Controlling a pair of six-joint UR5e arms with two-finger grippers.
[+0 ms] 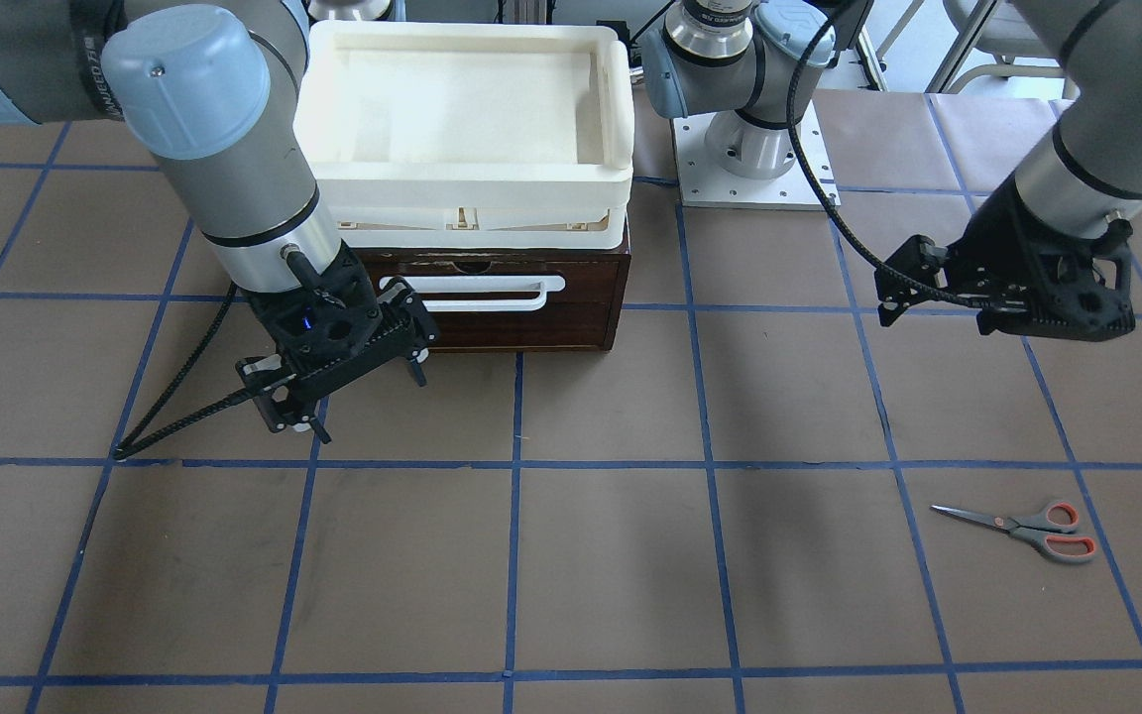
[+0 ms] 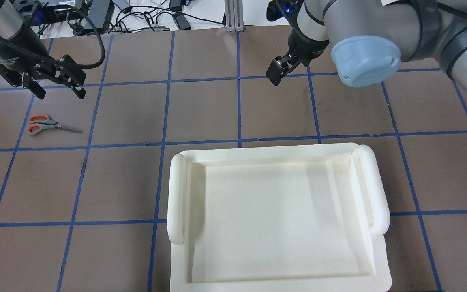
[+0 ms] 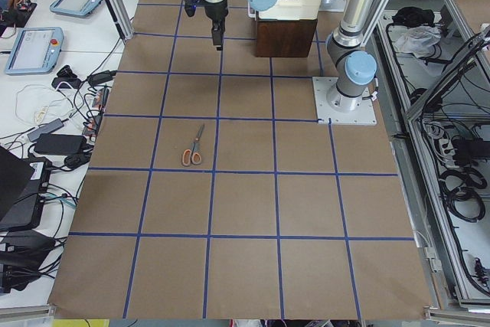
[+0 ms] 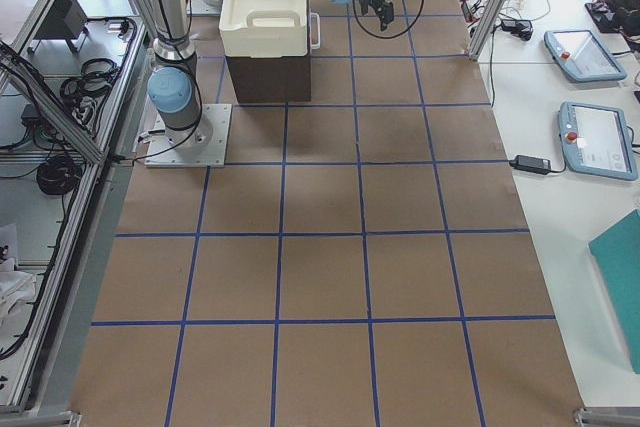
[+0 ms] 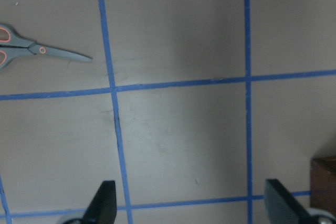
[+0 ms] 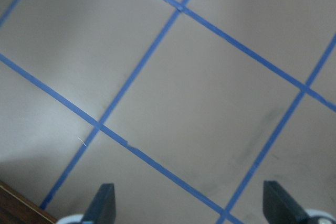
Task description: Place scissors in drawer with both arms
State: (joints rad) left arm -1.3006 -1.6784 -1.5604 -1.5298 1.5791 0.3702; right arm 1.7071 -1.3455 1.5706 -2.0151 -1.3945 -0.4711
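Observation:
The scissors (image 1: 1022, 531), grey handles lined orange-red, lie flat on the brown table, also in the overhead view (image 2: 51, 125) and the left wrist view (image 5: 37, 48). My left gripper (image 2: 60, 92) hangs open and empty above the table, a little beyond the scissors; it also shows in the front view (image 1: 893, 293). The dark brown drawer (image 1: 521, 297) is closed, its white bar handle (image 1: 477, 295) facing away from me. My right gripper (image 1: 370, 402) is open and empty, just in front of the handle's end and clear of it.
A cream-white plastic tray (image 1: 611, 109) sits on top of the drawer cabinet and hides it in the overhead view (image 2: 176, 194). Blue tape lines grid the table. The left arm's base plate (image 1: 749, 178) stands beside the cabinet.

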